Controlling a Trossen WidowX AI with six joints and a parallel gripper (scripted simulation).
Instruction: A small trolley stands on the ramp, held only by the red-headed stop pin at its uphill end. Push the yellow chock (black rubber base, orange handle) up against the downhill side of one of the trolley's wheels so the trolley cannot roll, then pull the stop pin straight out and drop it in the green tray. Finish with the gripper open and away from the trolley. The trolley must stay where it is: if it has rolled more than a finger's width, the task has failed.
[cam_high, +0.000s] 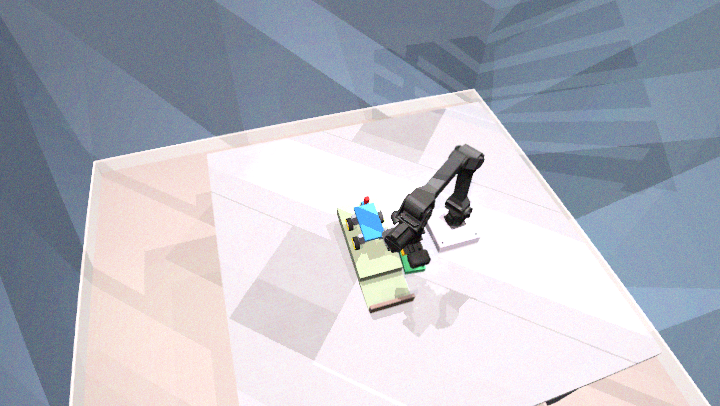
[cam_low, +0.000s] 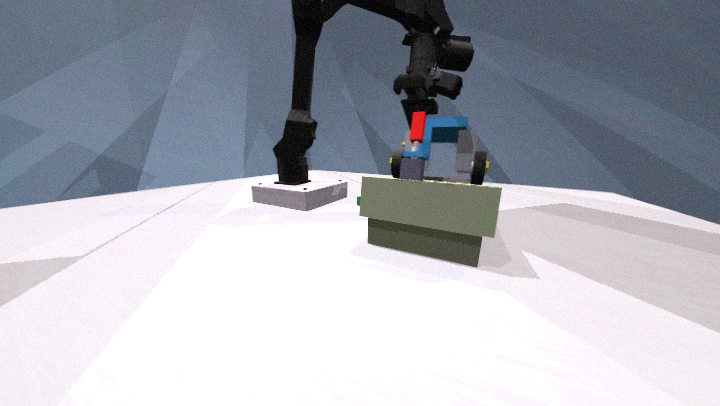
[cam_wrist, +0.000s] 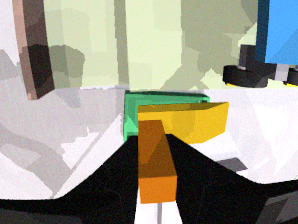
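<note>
My gripper (cam_wrist: 151, 142) (cam_high: 409, 253) is shut on the orange handle (cam_wrist: 157, 165) of the yellow chock (cam_wrist: 194, 120). It holds the chock low over the green tray (cam_wrist: 132, 108) (cam_high: 415, 267), just beside the pale green ramp (cam_wrist: 133, 23) (cam_high: 377, 263) (cam_low: 428, 204). The blue trolley (cam_high: 368, 221) (cam_low: 444, 129) (cam_wrist: 281, 10) stands on the upper part of the ramp. Its black wheels (cam_wrist: 248, 74) are close to the right of the chock in the wrist view. The red-headed stop pin (cam_high: 366, 199) (cam_low: 417, 126) stands at the trolley's uphill end. In the exterior view the trolley hides the chock.
The arm's white base plate (cam_high: 456, 238) (cam_low: 302, 194) sits right of the tray. The ramp ends downhill in a brown lip (cam_high: 392, 303) (cam_wrist: 35, 50). The ramp rests on a darker green block (cam_low: 423, 242).
</note>
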